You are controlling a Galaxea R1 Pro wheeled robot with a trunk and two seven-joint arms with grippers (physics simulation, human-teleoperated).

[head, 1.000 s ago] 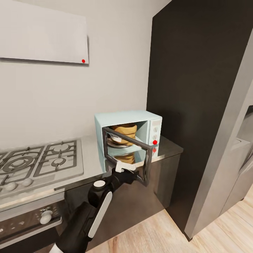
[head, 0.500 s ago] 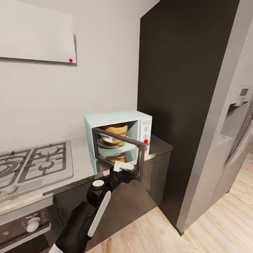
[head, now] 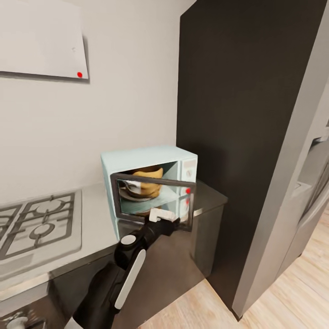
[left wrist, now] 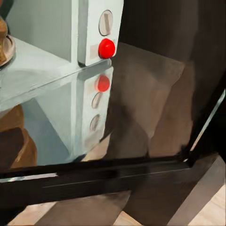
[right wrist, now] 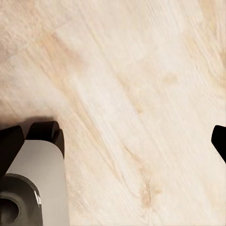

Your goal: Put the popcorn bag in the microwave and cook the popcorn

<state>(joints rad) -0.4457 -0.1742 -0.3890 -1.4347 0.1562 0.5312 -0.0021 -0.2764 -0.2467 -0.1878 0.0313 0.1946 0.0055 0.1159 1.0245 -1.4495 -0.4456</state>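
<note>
The bag (head: 145, 182) sits upright, mouth up, on a plate (head: 132, 193) inside the microwave (head: 148, 187), partly hidden by the half-open door (head: 153, 201). The left gripper (head: 161, 218) meets the door's lower edge; whether its fingers are apart is unclear. The right gripper's fingertips (right wrist: 44, 136) spread wide over wooden floor (right wrist: 132, 94).

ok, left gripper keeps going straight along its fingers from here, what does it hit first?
Most likely the microwave door: the left gripper sits at its lower frame, pointing toward the microwave. Past the glass lie the cavity floor and the popcorn bag. Depth at the frame is unclear; it may already be touching.
</note>
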